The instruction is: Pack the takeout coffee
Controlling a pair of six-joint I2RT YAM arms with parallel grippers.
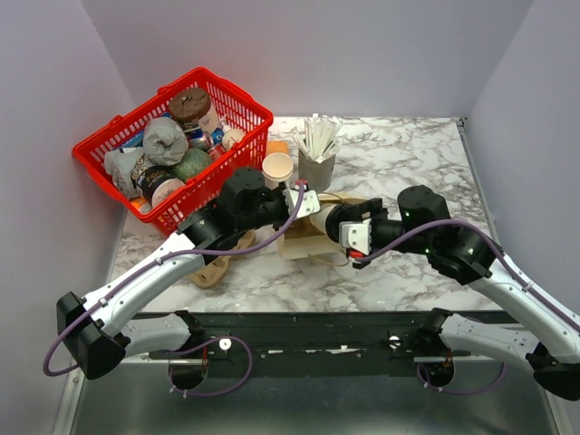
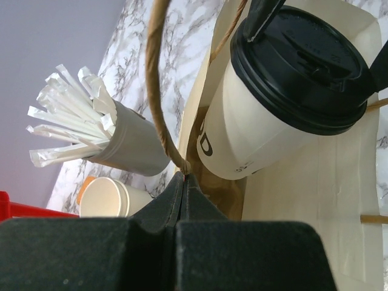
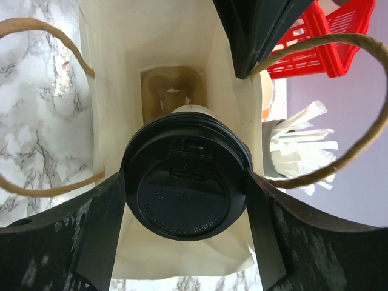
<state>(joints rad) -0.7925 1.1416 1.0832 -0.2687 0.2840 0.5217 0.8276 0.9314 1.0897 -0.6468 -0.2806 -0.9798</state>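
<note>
I have the left hand (image 2: 183, 180) shut tight, its tips pinching one brown twisted-paper handle (image 2: 154, 91) of the cream paper carrier bag (image 2: 339, 182). The bag stands upright on the marble-patterned table (image 1: 408, 163), its mouth lifted open by that handle. My right hand (image 3: 185, 188) stands wide, its fingers clamped either side of the small cream-white paper cup with the round black plastic lid (image 2: 254, 121). The cup is at the bag's mouth, base first, lid facing the right wrist camera. From the left wrist view its base looks just inside the opening, with the rest outside. I judge the job about halfway: bag opened, cup lined up. Left to do: push the cup down to the brown bottom, let go, and pull both hands clear.
</note>
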